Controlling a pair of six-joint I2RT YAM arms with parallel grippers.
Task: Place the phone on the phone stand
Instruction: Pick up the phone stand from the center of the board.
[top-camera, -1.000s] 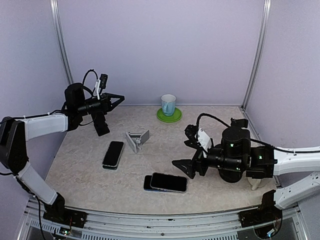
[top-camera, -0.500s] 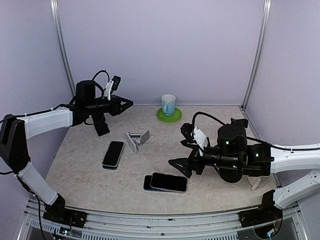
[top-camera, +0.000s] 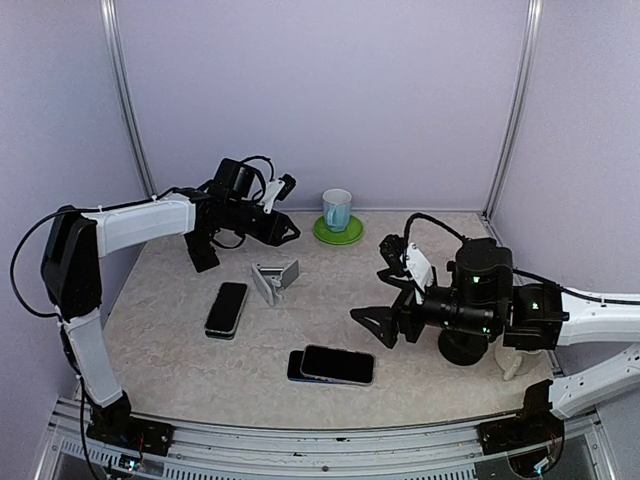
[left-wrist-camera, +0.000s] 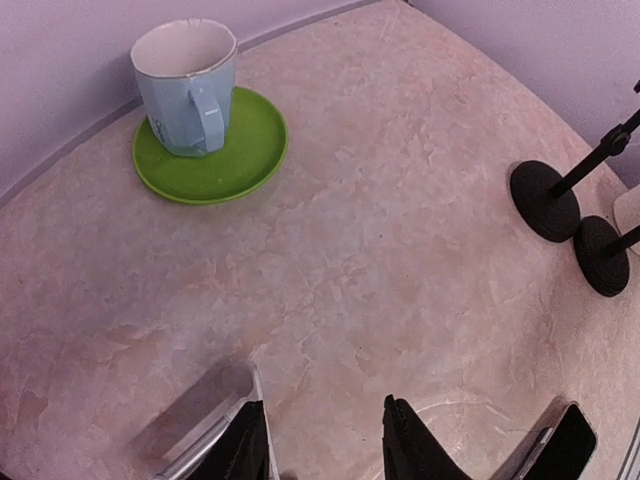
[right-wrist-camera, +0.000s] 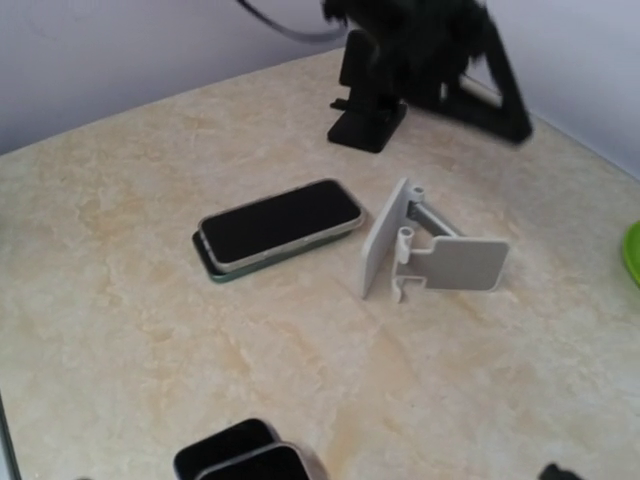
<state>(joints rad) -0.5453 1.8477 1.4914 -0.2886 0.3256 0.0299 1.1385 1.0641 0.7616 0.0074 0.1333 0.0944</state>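
The grey phone stand (top-camera: 275, 278) lies tipped over on the table, left of centre. In the right wrist view the phone stand (right-wrist-camera: 430, 250) shows its plate and hinge. Two stacked phones lie flat to the stand's left, seen as phones (right-wrist-camera: 280, 222) from the right wrist. Two more stacked phones (top-camera: 335, 365) lie nearer the front. My left gripper (top-camera: 290, 235) hovers just behind the stand, open, with nothing between its fingers (left-wrist-camera: 248, 445). My right gripper (top-camera: 372, 300) stands open and empty to the right of the stand, above the table.
A pale blue cup (top-camera: 337, 210) stands on a green saucer (top-camera: 338, 232) at the back centre. A black bracket (top-camera: 203, 250) stands at the back left. Two black round feet (left-wrist-camera: 545, 200) show at the right of the left wrist view. Lilac walls enclose the table.
My left arm has swung right, from the back left to just behind the stand, and its jaws have opened. My right arm shifted slightly right, still open.
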